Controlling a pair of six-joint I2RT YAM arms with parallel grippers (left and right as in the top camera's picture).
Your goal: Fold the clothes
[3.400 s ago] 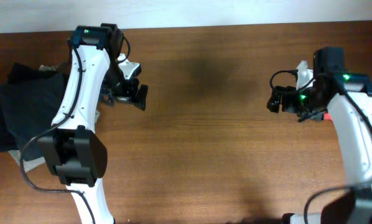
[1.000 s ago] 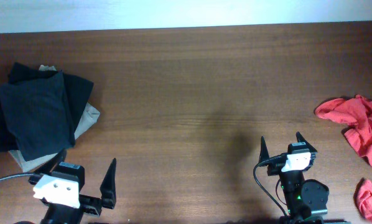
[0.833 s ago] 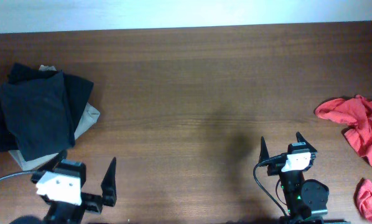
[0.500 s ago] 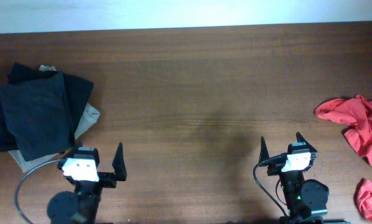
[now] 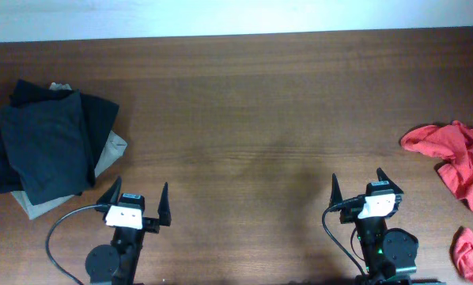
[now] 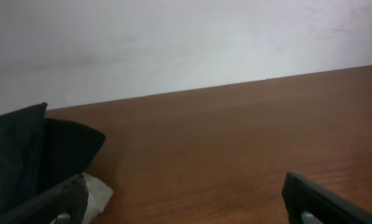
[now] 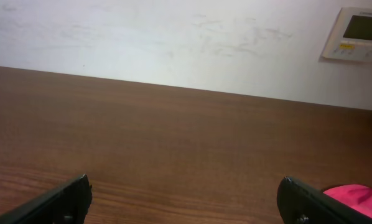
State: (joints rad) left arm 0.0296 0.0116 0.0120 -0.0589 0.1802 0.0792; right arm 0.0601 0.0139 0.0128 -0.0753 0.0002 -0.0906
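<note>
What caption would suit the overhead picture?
Left hand and right hand rest open between dark folded pile and red garments.

The place looks like a robotics lab or test room rather than a home. A wood-grain surface [image 5: 244,119] runs up to a plain white wall [image 7: 173,37], scuffed in places, along its far edge. A small wall controller [image 7: 355,32] with a screen hangs near the far right corner. The left arm [image 5: 114,257] and the right arm [image 5: 385,249] stand mounted at the near edge, with dark clothes [image 5: 47,142] at the left edge and red clothes [image 5: 454,158] at the right
</note>
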